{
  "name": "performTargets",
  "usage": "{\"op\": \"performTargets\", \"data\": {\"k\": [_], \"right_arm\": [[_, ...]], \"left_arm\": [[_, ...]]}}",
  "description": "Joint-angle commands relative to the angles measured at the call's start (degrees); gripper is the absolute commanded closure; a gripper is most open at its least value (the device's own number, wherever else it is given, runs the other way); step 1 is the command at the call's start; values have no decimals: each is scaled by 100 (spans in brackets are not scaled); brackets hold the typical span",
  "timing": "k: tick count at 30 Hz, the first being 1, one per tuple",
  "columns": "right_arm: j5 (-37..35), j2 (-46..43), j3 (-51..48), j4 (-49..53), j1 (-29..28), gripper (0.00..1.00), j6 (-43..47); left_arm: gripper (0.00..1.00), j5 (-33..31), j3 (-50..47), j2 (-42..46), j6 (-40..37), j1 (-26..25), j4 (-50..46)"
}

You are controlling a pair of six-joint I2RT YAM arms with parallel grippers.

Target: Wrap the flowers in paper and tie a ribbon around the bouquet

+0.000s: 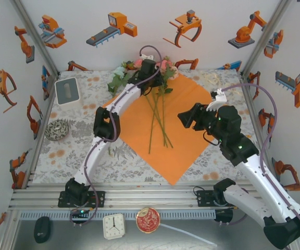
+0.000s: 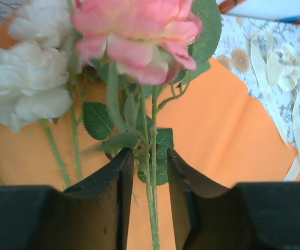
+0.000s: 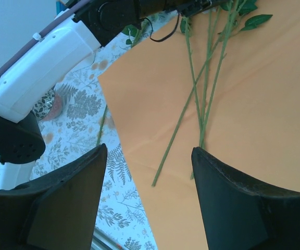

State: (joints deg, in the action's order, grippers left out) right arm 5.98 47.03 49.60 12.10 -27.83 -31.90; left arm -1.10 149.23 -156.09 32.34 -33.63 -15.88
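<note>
Flowers [image 1: 158, 112] judged light with thin, springy stems: grasp mid-stem, never blooms; left gripper [image 2: 146, 156] parted loosely around stems, right gripper [image 3: 150, 151] open, empty, above paper [image 3: 264, 104]

flowers [image 1: 158, 112] lying on the paper [image 1: 186, 140], blooms toward the back, ribbon [image 1: 211, 79] at the back right, bowl [image 1: 57, 129] way left of the paper, clock [image 1: 113, 226] up front

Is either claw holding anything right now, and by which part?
Nothing looks gripped. The left claw straddles the stems of the flowers below the leaves, opened wider than the stems. The right claw hangs open above the paper.
</note>
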Motion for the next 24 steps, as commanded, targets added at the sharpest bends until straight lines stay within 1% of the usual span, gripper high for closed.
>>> {"op": "performTargets", "data": {"k": [1,4,5,7,10,12,14,16,17,19,21,24], "right_arm": [[-141,-27,14,55,-11,40,54],[-150,-14,61,90,-11,40,19],[-150,-4,79,109,-11,39,16],[-171,-6,91,133,-11,40,-24],[-140,24,95,126,-11,39,-95],[-106,61,94,110,-16,40,-124],[-63,102,76,83,-14,40,-160],[-24,142,45,16,-12,40,-175],[-10,158,37,-18,-14,40,-173],[42,238,24,-82,-19,40,-183],[115,328,39,-150,-18,40,-230],[254,449,73,-215,-20,40,-321]], "left_arm": [[64,-133,126,507,-491,-17,63],[61,-338,-405,1260,-950,-29,-3],[60,-433,-738,1618,-1058,-24,16],[56,-519,-1569,2396,-1307,-4,227],[54,-672,-3230,3742,-1607,131,770],[54,-872,-4333,4640,-1796,325,911],[54,-773,-5164,5362,-2073,647,820],[54,-688,-5778,5883,-2266,1046,542],[54,-566,-6012,6063,-2355,1298,401],[54,-424,-6204,6157,-2554,1696,39],[55,-390,-6051,5953,-2784,1967,-435],[56,-199,-5779,5377,-2986,2220,-641]]}}
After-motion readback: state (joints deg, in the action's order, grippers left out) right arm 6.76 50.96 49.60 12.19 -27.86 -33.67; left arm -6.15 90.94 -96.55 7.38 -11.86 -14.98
